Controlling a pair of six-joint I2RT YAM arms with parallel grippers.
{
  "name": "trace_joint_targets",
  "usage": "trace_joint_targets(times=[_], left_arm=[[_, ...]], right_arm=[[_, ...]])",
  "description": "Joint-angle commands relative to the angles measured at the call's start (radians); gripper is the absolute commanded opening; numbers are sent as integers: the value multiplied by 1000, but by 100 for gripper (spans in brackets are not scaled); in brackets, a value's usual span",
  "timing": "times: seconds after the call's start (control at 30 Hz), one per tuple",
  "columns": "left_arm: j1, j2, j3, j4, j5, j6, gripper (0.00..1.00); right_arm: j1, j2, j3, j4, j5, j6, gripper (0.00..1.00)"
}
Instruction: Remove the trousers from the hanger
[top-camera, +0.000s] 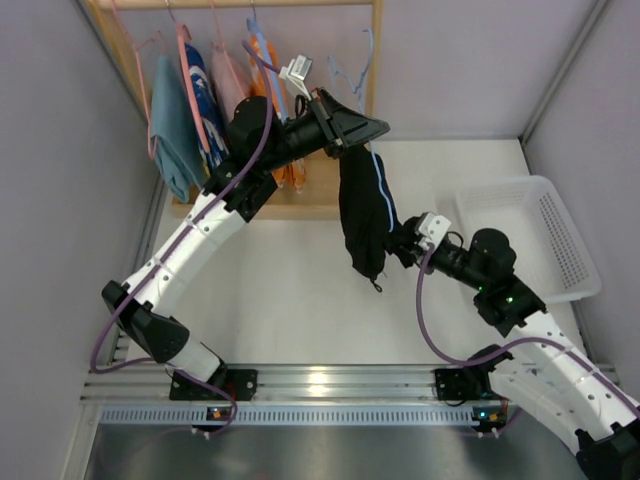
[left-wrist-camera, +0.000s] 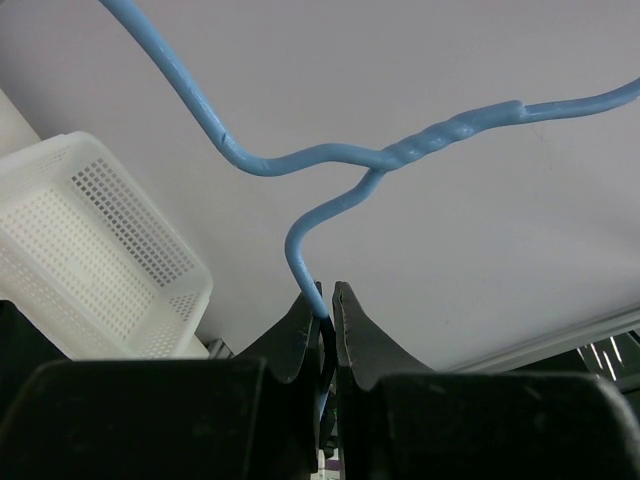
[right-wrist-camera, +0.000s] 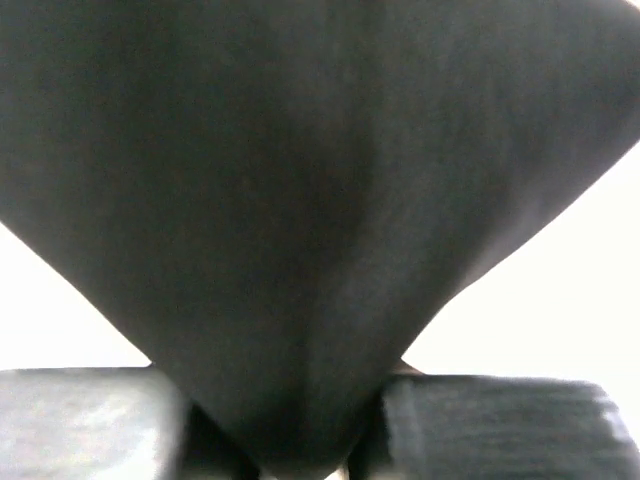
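Observation:
The black trousers (top-camera: 362, 215) hang folded over a blue wire hanger (top-camera: 381, 178) held up above the table's middle. My left gripper (top-camera: 372, 130) is shut on the hanger's wire; in the left wrist view the blue hanger (left-wrist-camera: 300, 255) runs down between the closed fingers of the left gripper (left-wrist-camera: 327, 292). My right gripper (top-camera: 393, 243) is shut on the trousers' right edge, low down. The black cloth (right-wrist-camera: 300, 200) fills the right wrist view and pinches between the pads of the right gripper (right-wrist-camera: 300, 455). Orange patterned trousers (top-camera: 287, 160) hang on the rack, mostly behind my left arm.
A wooden clothes rack (top-camera: 330, 195) stands at the back left with blue (top-camera: 175, 125) and pink (top-camera: 228, 80) garments on hangers. A white perforated basket (top-camera: 545, 235) sits at the right, also seen in the left wrist view (left-wrist-camera: 90, 260). Grey walls close both sides.

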Motion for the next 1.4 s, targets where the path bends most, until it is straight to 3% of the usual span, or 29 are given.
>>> trace_joint_targets(times=[0.0,0.07,0.1,0.13,0.2,0.4,0.7,0.83,1.1,1.37], left_arm=[[-1,-30,21,97,10,-4,0],[-1,-30,24,97,8,-4,0],[-2,-30,24,99,5,-5,0],[-1,-28,26,99,7,-4,0],[-2,-28,24,97,2,3,0],[4,-40,-25,97,2,10,0],[24,-50,-46,97,4,12,0],[27,-39,-22,97,5,9,0],[27,-8,53,96,11,4,0],[27,-3,79,96,17,-4,0]], right_arm=[[-9,-4,62,51,-24,7,19],[-7,-14,62,21,-29,-2,20],[-9,-18,56,19,-30,-9,16],[-9,-33,51,19,-30,-16,5],[-7,-49,45,21,-20,-16,0],[-9,-84,88,24,69,33,0],[-35,-109,133,-51,60,6,0],[-36,-97,124,-105,-10,-20,18],[-38,-6,47,-101,-109,-91,22],[-36,60,30,-50,-115,-121,44]])
